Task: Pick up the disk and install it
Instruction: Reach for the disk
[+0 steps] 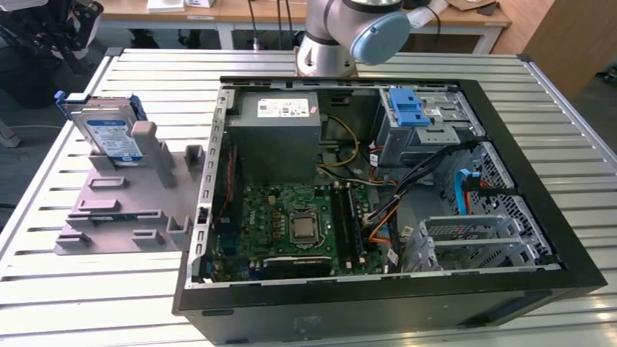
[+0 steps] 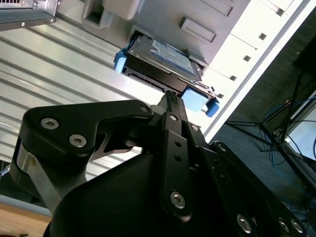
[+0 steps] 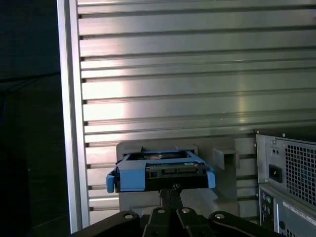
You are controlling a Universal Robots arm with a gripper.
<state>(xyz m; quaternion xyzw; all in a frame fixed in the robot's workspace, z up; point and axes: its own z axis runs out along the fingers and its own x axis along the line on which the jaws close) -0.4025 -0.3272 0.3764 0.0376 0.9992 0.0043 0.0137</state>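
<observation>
The disk (image 1: 111, 134), a silver drive with a blue-and-white label in a blue carrier frame, stands on edge in a grey holder (image 1: 115, 210) on the table, at the exterior view's left. Both wrist views show the disk (image 2: 165, 54) (image 3: 160, 170) beyond the black fingertips of my gripper (image 2: 169, 97) (image 3: 170, 189). The fingers are pressed together with nothing between them, and a gap separates them from the disk. The arm (image 1: 357, 32) rises behind the computer case at the top of the exterior view.
An open computer case (image 1: 540, 181) lies on the slatted metal table (image 1: 77, 303), holding a motherboard (image 1: 299, 224), a grey power supply (image 1: 279, 137) and a metal drive cage (image 1: 429, 134) with a blue bracket (image 1: 410, 108). The table edge (image 3: 69, 123) runs beside the holder.
</observation>
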